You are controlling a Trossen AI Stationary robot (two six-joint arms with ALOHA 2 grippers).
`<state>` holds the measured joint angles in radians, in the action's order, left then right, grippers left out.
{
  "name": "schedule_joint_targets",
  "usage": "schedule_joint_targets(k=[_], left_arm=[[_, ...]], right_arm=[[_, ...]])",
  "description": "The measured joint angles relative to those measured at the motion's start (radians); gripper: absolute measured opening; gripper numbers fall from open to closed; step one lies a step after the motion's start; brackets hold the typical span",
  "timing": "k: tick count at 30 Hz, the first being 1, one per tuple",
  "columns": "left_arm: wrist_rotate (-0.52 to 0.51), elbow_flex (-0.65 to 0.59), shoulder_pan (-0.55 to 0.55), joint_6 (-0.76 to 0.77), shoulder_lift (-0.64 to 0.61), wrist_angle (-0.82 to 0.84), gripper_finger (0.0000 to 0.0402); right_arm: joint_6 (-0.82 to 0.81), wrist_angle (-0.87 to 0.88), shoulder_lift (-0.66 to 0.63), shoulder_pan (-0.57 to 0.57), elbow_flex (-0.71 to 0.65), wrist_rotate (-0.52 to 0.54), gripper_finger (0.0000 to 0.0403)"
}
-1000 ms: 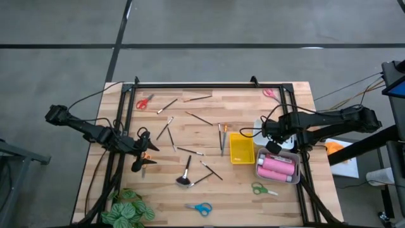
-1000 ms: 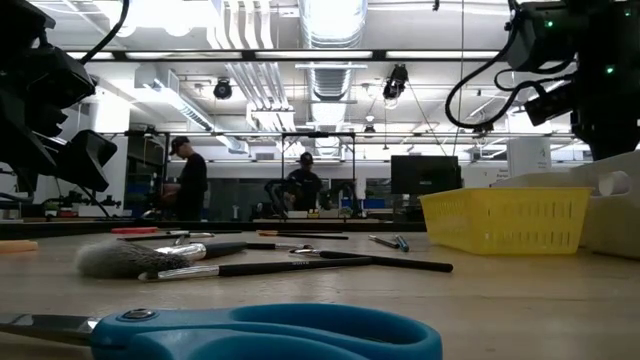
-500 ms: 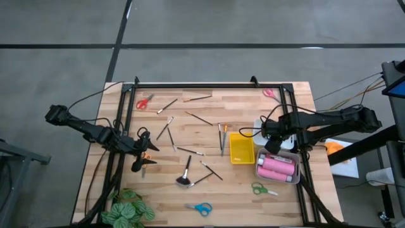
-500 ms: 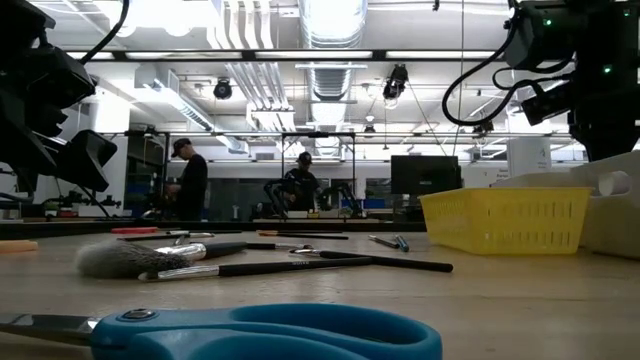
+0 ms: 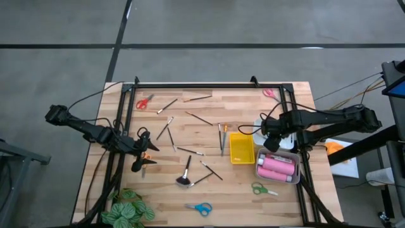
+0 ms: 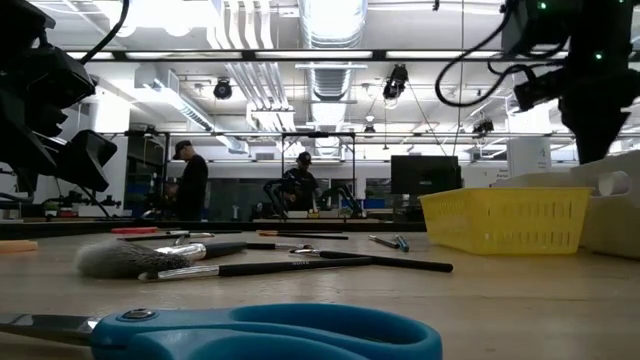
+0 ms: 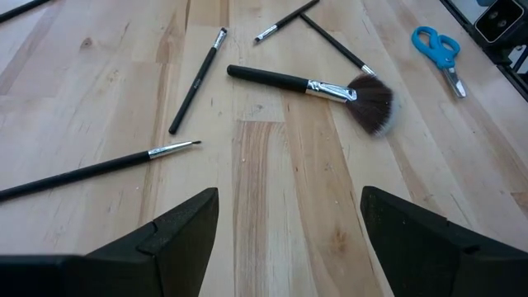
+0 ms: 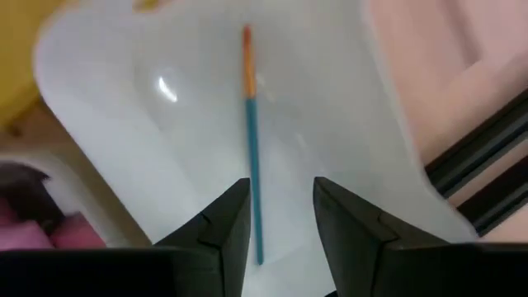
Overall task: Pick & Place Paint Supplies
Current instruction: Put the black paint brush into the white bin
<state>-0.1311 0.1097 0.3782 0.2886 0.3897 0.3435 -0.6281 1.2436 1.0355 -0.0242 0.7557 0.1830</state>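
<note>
Right tool [image 8: 280,223] newly parted over one teal brush [image 8: 252,140].

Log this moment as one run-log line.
right gripper: open over white tray, teal brush released | left gripper: open, idle above table

High view: overhead, straight down on whole counter [image 5: 253,95]. Low view: at counter height, level, blue scissors [image 6: 260,335] nearest, room beyond. Left wrist view: close, angled down on fluffy black brush [image 7: 330,87], also seen from overhead and low. Right wrist view: very close above white tray [image 8: 206,148] holding teal-handled brush [image 8: 252,140].
</note>
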Motion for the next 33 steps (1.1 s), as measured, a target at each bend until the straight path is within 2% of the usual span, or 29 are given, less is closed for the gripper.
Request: schedule_joint_targets(k=[7, 12, 19, 28, 33], left_arm=[[0.0, 0.0, 0.0, 0.0, 0.0, 0.0, 0.03], [0.0, 0.0, 0.0, 0.0, 0.0, 0.0, 0.03], [0.0, 0.0, 0.0, 0.0, 0.0, 0.0, 0.03], [0.0, 0.0, 0.0, 0.0, 0.0, 0.001, 0.03], [0.0, 0.0, 0.0, 0.0, 0.0, 0.001, 0.03]], right_arm=[[0.002, -0.043, 0.0, 0.0, 0.109, 0.103, 0.0129], [0.009, -0.191, 0.0, 0.0, 0.157, 0.108, 0.0129], [0.048, -0.434, 0.011, 0.0, 0.142, 0.108, 0.0129], [0.044, -0.57, 0.154, 0.0, 0.139, 0.106, 0.0129], [-0.022, -0.661, 0.247, 0.0, 0.139, 0.107, 0.0129]])
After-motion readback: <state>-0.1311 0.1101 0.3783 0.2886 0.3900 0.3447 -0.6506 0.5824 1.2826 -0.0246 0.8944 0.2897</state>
